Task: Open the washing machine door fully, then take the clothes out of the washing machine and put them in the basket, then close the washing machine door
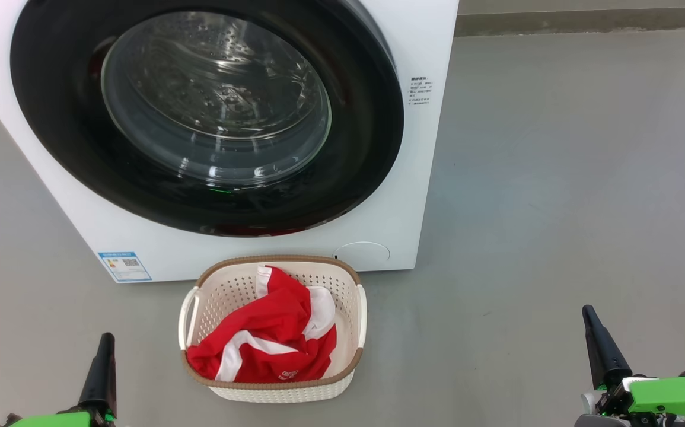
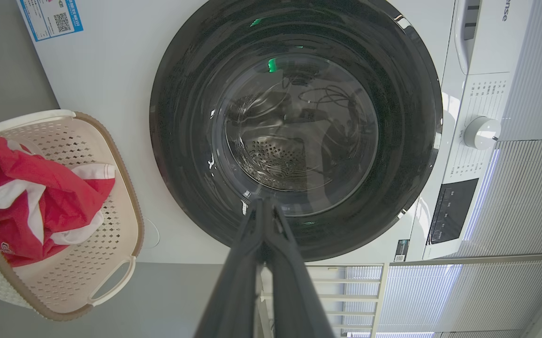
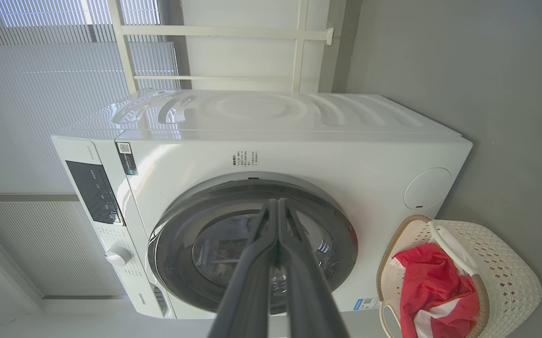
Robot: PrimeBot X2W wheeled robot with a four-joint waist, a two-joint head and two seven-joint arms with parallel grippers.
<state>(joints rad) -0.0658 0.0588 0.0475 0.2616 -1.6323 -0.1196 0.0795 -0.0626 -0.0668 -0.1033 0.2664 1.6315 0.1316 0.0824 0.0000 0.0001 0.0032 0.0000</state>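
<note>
**Door Shut, Clothes in Basket**

Grey floor (image 1: 556,178) is lying beneath the left gripper (image 1: 105,344) and right gripper (image 1: 589,315), both pressing their jaws together, empty. Ahead between them, the basket (image 1: 277,260) is standing mouth-up, holding the clothes (image 1: 271,338). Beyond, the washing machine door (image 1: 63,148) is sitting closed on the washing machine (image 1: 425,178), facing the jaws.

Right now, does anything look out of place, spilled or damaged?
Nothing stands out. The door looks shut on the washer, and the clothes lie inside the upright basket, none spilled. A faint red glint on the door's lower rim may be reflection; cannot tell.
</note>
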